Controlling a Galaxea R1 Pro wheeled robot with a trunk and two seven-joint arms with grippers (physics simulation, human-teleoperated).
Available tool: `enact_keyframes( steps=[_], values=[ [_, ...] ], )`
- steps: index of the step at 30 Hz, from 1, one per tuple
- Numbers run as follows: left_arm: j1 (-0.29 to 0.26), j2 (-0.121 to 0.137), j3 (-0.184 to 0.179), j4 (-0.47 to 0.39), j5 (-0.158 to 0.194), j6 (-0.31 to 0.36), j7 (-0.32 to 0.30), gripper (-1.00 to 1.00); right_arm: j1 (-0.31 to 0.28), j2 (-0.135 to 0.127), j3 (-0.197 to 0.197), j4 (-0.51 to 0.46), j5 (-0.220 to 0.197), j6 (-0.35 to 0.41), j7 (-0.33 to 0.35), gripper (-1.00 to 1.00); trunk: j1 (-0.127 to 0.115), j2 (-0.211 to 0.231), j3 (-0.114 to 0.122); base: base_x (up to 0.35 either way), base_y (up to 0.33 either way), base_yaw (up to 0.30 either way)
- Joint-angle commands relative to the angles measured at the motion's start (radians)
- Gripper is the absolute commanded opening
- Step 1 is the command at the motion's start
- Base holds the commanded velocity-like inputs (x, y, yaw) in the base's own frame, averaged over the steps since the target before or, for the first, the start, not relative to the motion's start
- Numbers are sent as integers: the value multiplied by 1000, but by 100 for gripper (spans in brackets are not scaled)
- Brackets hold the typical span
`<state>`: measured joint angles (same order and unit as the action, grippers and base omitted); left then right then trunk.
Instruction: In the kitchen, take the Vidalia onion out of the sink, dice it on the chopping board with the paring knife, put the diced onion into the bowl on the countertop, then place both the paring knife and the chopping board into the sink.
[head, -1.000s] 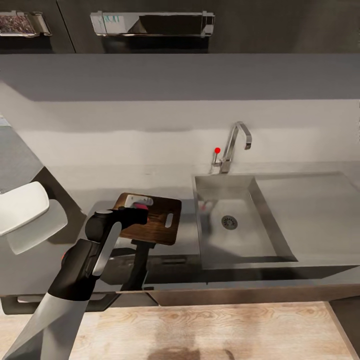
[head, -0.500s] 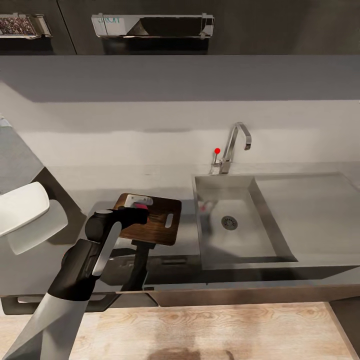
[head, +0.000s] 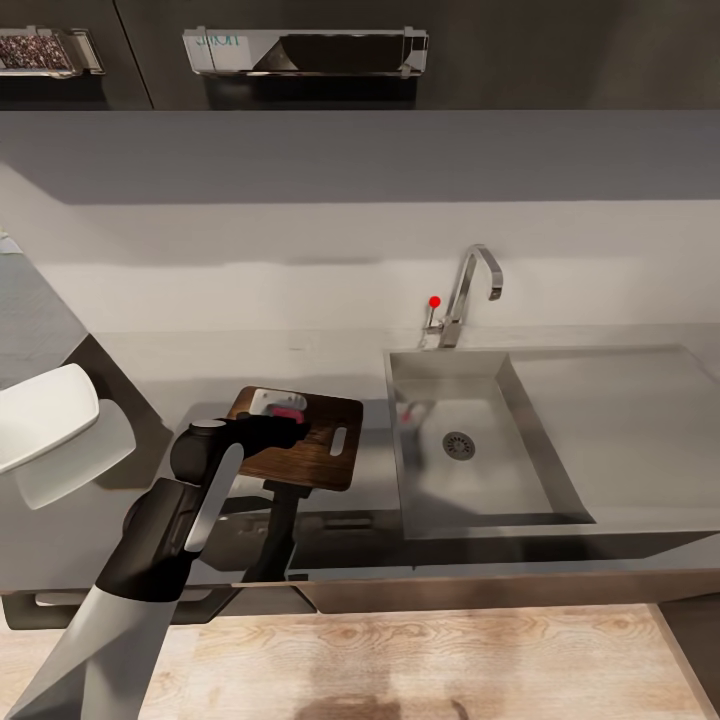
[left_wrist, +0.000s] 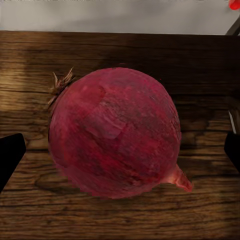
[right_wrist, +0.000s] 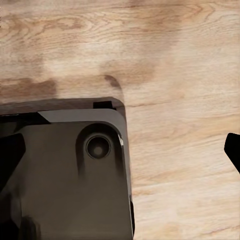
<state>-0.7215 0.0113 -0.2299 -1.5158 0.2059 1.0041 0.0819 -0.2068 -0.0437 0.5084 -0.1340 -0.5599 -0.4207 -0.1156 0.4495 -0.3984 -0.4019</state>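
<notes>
The Vidalia onion (left_wrist: 112, 132), a red-skinned bulb with a dry root tuft, rests on the dark wooden chopping board (head: 320, 455) (left_wrist: 120, 55). In the head view the onion (head: 288, 410) is a small pink spot near the middle of the board's far edge. My left gripper (head: 283, 426) (left_wrist: 120, 152) hangs straight over it, open, with its fingertips (left_wrist: 10, 155) well clear of the bulb on both sides. The sink (head: 520, 500) lies right of the board. A small red-and-whitish shape (head: 412, 411) sits against the sink's left wall; I cannot tell whether it is the paring knife. The white bowl (head: 40, 415) stands on the countertop (head: 180, 380) at far left. My right gripper (right_wrist: 120, 150) is open over the floor.
The chrome tap (head: 470, 290) with its red-tipped lever (head: 434, 301) stands behind the basin, and the flat drainboard (head: 620, 420) spreads to the right. Dark wall cabinets (head: 300, 50) hang above. The right wrist view shows wooden floor (right_wrist: 175, 60) and my dark base (right_wrist: 65, 175).
</notes>
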Motion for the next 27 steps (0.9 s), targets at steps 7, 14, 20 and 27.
enact_keyframes(
  steps=[7, 14, 20, 27],
  values=[
    [-1, 0, 0, -3, 9, 4, 9, 100, 0, 1, 9, -1, -4, -1, -7, 100, 1, -2, -2, 0, 0, 0],
    [-1, -4, 3, -19, 9, 4, 9, 100, 0, 2, 9, -1, -5, -1, -8, 100, 1, -2, 1, 0, 0, 0],
    [-1, -5, 3, -26, 9, 4, 9, 100, 0, 3, 9, -1, -5, -1, -8, 100, 1, -2, 9, -120, 0, 0],
    [-1, -5, 3, -27, 9, 4, 9, 100, 0, 2, 9, -1, -5, -1, -8, 100, 1, -2, 20, -321, 0, 0]
  ],
)
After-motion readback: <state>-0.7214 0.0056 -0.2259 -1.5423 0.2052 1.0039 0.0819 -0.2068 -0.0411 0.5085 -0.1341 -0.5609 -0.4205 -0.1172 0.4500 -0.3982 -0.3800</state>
